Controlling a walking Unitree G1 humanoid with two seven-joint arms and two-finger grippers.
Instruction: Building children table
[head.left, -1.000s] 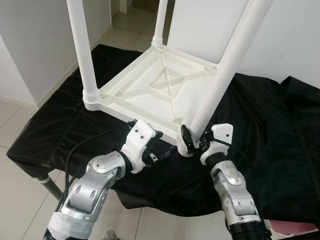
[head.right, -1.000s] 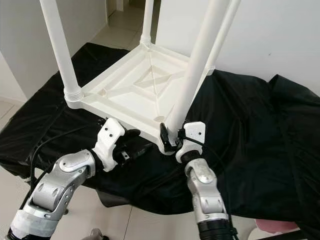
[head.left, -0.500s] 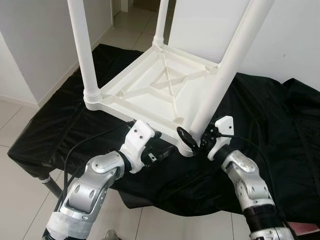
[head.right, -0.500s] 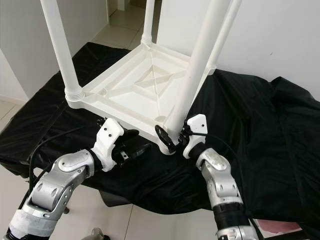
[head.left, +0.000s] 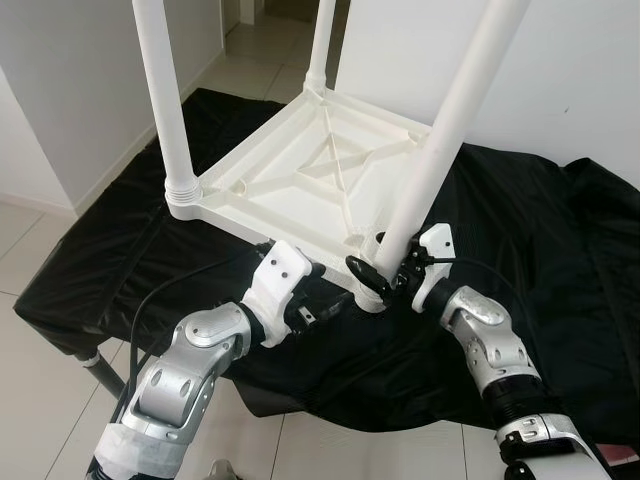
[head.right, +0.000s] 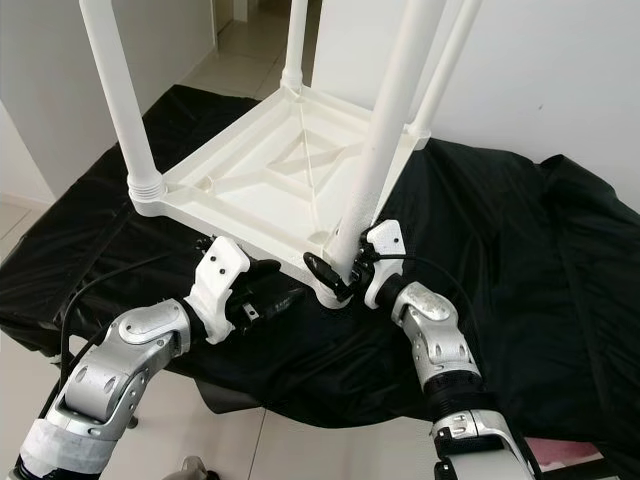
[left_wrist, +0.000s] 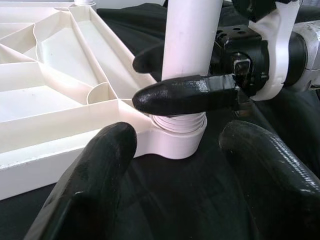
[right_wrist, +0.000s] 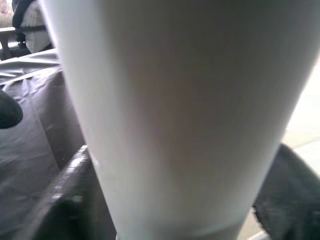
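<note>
While the upturned white table (head.left: 320, 170) lies on the black cloth (head.left: 520, 250), the right gripper (head.left: 378, 275) clamps its near leg (head.left: 440, 140) at the socket. In the left wrist view, the left gripper (left_wrist: 185, 165) gapes wide just beside that socket. No readable writing anywhere.

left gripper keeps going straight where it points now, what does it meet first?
Probably the near corner socket of the upturned table, with the right gripper's finger on the leg just above it. The left gripper is open; depth is unclear.
</note>
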